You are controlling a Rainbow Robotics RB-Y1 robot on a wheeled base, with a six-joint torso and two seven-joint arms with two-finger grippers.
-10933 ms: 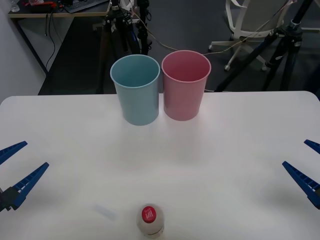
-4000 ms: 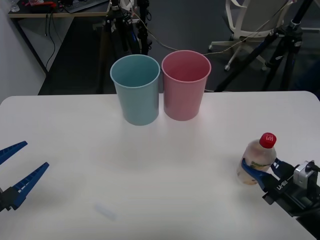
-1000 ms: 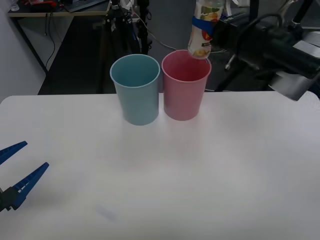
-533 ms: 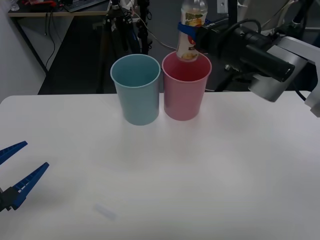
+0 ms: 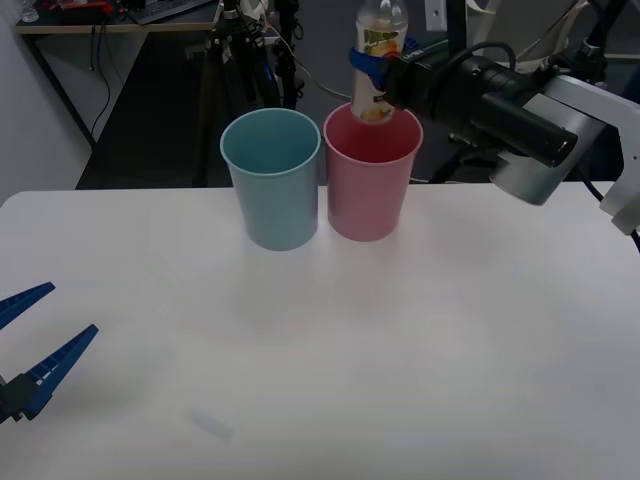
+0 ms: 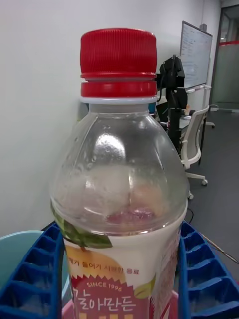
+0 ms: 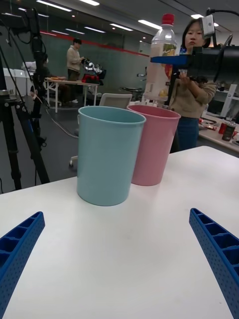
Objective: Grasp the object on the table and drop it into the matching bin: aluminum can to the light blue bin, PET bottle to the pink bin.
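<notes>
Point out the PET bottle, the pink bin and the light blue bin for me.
PET bottle (image 5: 374, 70): front view, on its label, held by the right gripper (image 5: 374, 68).
Pink bin (image 5: 367, 195): front view, on its outer wall.
Light blue bin (image 7: 106, 159): left wrist view, on its outer wall.

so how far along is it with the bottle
Nearly done. The bottle is off the table and held upright in the right gripper, its base just above the pink bin, the matching one. What is left is the release, so it drops in. The light blue bin stands beside it, and the left gripper waits open well above the table's near left edge.
</notes>
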